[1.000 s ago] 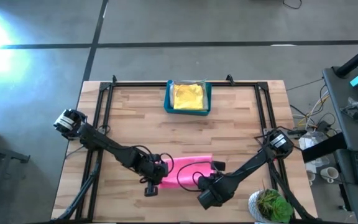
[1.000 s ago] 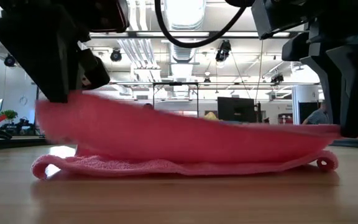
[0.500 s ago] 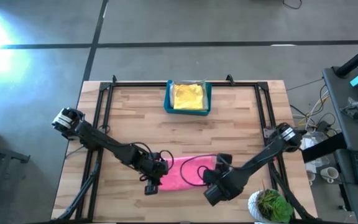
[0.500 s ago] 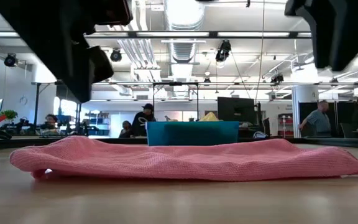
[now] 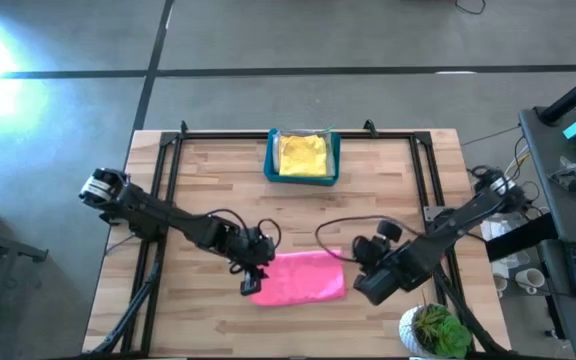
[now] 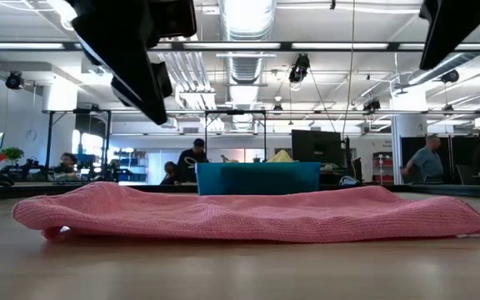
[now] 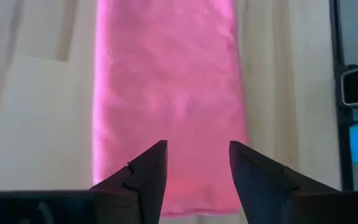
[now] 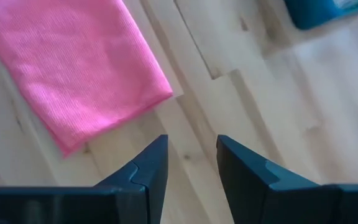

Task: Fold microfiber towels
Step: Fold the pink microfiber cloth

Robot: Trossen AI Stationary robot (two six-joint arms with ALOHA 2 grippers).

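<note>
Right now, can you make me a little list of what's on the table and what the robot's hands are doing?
pink towel: folded, lying flat on the table's near half, nobody holding it
left hand: open, lifted above the pink towel's left end
right hand: open, off the towel's right end, over bare wood
blue bin: at the far edge of the table, middle
yellow towel: inside the blue bin
table: light wooden planks
potted plant: near right corner
</note>
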